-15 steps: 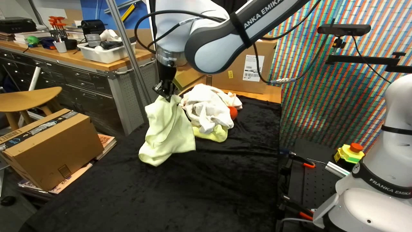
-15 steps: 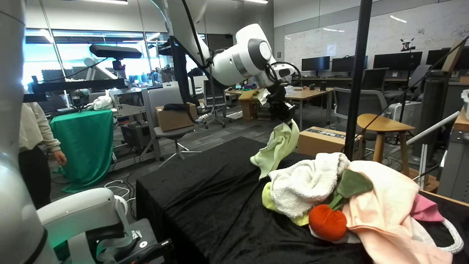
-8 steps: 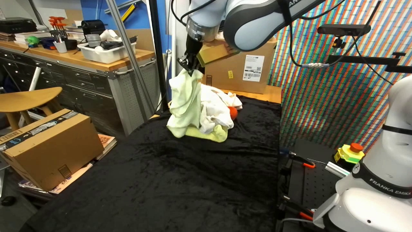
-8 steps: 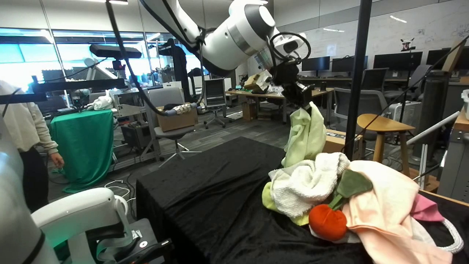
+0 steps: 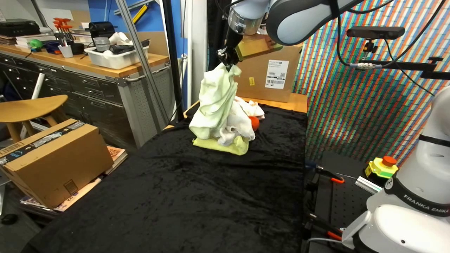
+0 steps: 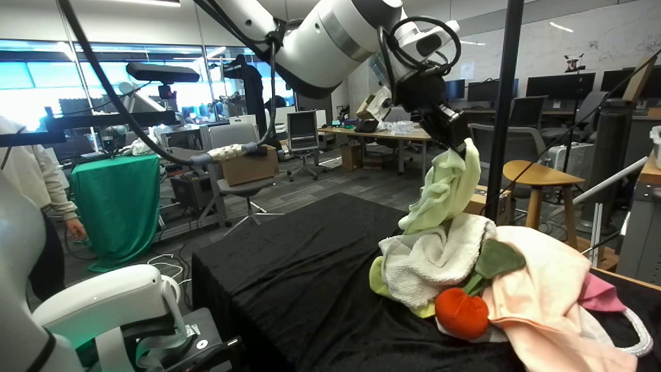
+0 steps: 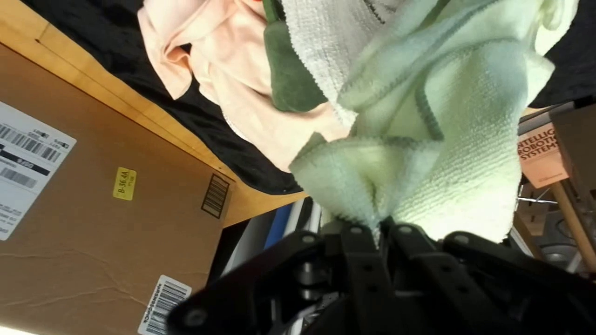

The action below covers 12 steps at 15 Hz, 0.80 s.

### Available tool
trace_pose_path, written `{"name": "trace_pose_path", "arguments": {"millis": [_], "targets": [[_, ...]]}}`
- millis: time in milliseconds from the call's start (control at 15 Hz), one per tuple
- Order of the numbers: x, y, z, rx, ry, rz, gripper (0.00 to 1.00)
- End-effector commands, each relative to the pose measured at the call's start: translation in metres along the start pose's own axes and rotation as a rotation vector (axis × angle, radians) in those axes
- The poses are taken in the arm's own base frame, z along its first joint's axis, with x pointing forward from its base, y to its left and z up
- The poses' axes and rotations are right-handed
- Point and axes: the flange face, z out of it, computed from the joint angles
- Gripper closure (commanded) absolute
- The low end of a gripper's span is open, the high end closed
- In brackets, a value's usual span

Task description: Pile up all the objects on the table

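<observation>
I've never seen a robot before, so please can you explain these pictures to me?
The white machine is a robot arm. Its black gripper is pinching a pale green cloth, which hangs down. Two views look in from outside the robot; the close-up is taken from its wrist. On the black-covered table lies a heap: a white towel with a yellow-green cloth peeking out below, an orange-red plush ball with a green leaf, a peach cloth and a pink cloth.
</observation>
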Motion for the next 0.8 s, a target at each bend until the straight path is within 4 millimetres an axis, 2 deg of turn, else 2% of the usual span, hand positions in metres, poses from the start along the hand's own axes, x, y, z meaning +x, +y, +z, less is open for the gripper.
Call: {"name": "trace_pose_path", "arguments": {"millis": [0,267,533,600,733], "targets": [[-0.001,0.015,-0.002,-0.022,-0.009,0.017,0.64],[-0.005,0.025,0.002,-0.035,-0.029,0.018,0.35],[-0.013,0.03,-0.007,-0.042,-0.062,-0.006,0.05],[-0.018,0.028,-0.013,-0.041,-0.083,-0.032,0.0],[-0.035,0.02,-0.027,0.01,-0.161,-0.124,0.0]]}}
